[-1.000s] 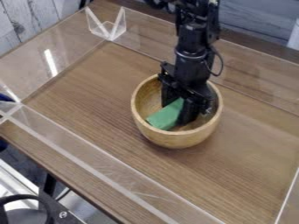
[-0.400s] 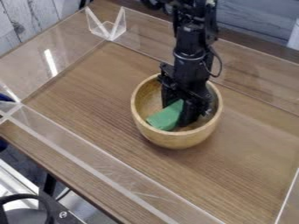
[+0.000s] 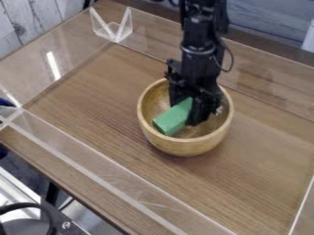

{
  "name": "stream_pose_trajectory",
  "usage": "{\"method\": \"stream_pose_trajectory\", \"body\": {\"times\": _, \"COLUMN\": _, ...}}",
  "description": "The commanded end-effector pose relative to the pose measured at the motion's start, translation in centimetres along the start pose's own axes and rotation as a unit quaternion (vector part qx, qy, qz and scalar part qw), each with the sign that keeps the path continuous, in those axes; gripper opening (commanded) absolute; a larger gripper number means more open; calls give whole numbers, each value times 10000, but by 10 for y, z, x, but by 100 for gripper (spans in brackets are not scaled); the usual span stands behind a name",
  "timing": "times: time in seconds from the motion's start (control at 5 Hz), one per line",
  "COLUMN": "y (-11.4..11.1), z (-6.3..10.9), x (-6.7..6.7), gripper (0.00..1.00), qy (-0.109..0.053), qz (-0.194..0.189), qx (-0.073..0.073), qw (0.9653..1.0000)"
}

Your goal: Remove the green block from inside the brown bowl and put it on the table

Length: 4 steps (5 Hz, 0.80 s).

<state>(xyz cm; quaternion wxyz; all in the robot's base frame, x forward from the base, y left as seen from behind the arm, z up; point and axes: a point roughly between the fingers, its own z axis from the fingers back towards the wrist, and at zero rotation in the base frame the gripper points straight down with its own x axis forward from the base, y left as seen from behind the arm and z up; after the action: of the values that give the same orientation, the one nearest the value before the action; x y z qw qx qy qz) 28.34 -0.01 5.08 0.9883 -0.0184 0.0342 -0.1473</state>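
Your fingers (image 3: pixel 192 112) point straight down into the brown bowl (image 3: pixel 157 138) and are clamped on the upper right end of the green block (image 3: pixel 173 118). The block's long axis slants from the fingers down toward the bowl's near-left wall; its lower end sits at or just above the bowl floor, I cannot tell which. It is not yet clear of the rim. Judgement: the bowl's thick wall is the one obstacle, so lift straight up before any sideways travel. Bare bench (image 3: pixel 86 101) lies left of the bowl; the clear acrylic walls (image 3: pixel 73 163) stand well apart from it.
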Motion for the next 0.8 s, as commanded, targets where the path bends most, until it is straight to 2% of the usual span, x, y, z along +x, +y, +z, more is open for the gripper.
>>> {"method": "stream_pose_trajectory", "body": {"times": 0.0, "y": 10, "z": 43, "x": 11, "gripper": 0, "qy": -590, "qz": 112, "qx": 183, "qw": 9980}}
{"method": "stream_pose_trajectory", "body": {"times": 0.2, "y": 28, "z": 68, "x": 18, "gripper": 0, "qy": -832, "qz": 416, "qx": 274, "qw": 9953}}
{"method": "stream_pose_trajectory", "body": {"times": 0.4, "y": 53, "z": 81, "x": 29, "gripper": 0, "qy": -965, "qz": 756, "qx": 329, "qw": 9919}}
{"method": "stream_pose_trajectory", "body": {"times": 0.6, "y": 84, "z": 76, "x": 34, "gripper": 0, "qy": -908, "qz": 1062, "qx": 352, "qw": 9896}}
